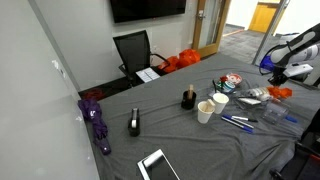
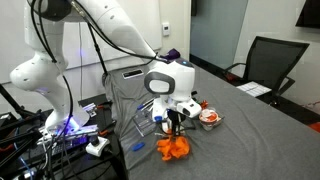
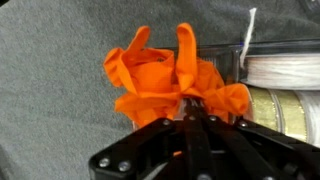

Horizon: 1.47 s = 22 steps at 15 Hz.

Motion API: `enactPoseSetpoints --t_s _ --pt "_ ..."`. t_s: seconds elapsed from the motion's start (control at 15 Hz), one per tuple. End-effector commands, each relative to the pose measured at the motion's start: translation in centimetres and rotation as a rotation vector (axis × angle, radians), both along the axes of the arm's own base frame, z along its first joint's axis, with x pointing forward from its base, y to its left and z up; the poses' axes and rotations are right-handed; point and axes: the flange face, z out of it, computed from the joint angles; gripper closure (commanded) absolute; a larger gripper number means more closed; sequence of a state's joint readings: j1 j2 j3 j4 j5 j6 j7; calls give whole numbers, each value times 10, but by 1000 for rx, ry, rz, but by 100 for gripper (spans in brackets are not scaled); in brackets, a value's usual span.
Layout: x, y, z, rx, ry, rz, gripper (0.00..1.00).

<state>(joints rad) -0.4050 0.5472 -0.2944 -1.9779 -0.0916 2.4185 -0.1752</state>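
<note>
Room: office with a grey-covered table (image 1: pixel 170 135), a dark wall screen (image 1: pixel 148 8) and a black chair (image 1: pixel 133 50) behind it.
Arm: white robot arm (image 2: pixel 120 35) bending down over one end of the table.
Claw: gripper (image 3: pixel 195 118) drawn narrow, its black fingers (image 3: pixel 160 135) pinching a fold of the orange glove (image 3: pixel 175 75).
Glove position: crumpled on the grey cloth right under the gripper (image 2: pixel 176 130), near the table edge in an exterior view (image 2: pixel 175 148).
Close neighbours: a small bowl (image 2: pixel 209 117) with red and white contents a little way from the glove; a clear container (image 3: pixel 285 70) holding coiled white cord touches or nearly touches the glove's far side.
In the way: nothing lies over the glove; the container crowds it on one side.
Wide exterior view: two white cups (image 1: pixel 206 110), blue markers (image 1: pixel 237 122), two small black objects (image 1: pixel 135 123), a purple item (image 1: pixel 97 118), and a tablet (image 1: pixel 157 165), all well apart from the glove (image 1: pixel 280 92).
Wrist view only: the pinch itself and the cord in the container.
Closer exterior view only: cables and gear (image 2: pixel 60 140) beside the table.
</note>
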Motion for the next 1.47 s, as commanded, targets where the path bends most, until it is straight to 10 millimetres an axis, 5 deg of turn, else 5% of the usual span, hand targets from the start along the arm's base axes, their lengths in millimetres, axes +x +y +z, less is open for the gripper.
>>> enactPoseSetpoints --t_s 0.0,0.33,1.0,1.4 --pt "1 4 -31 -47 -12 -2 100" --pt "-2 2 -59 -77 -21 1 100" --pt "-4 -11 -46 -107 -25 22 100" --pt "-7 -25 -60 -268 -60 44 100"
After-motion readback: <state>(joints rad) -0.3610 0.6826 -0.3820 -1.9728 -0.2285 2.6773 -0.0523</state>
